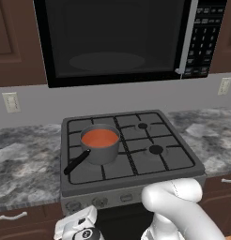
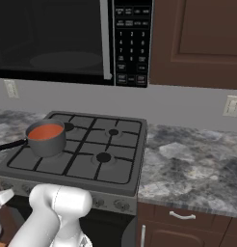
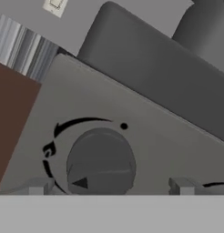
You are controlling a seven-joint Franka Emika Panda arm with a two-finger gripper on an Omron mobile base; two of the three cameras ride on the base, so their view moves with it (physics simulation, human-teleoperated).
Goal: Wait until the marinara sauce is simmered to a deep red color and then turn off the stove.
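Observation:
The marinara sauce (image 1: 99, 138) (image 2: 45, 131) is a flat orange-red disc in a small grey saucepan (image 1: 102, 153) (image 2: 48, 145) on the front left burner of the stove (image 1: 152, 165) (image 2: 121, 144). The pan's black handle points to the front left. My gripper (image 3: 109, 186) is open, low in front of the stove's left end. In the hand view a round grey knob (image 3: 101, 163) with a black arc mark sits close ahead, between the two fingertips (image 3: 38, 186), which stand wide of it on both sides. The white hand (image 1: 79, 226) hangs just below the knob row.
A big black microwave (image 1: 117, 37) (image 2: 67, 38) hangs above the stove. Grey marble counter (image 1: 23, 164) (image 2: 192, 164) runs on both sides, with brown drawers (image 2: 188, 222) below. Wall sockets (image 1: 11, 101) (image 2: 231, 105) sit on the grey backsplash. More knobs (image 1: 99, 202) (image 2: 121, 205) line the stove front.

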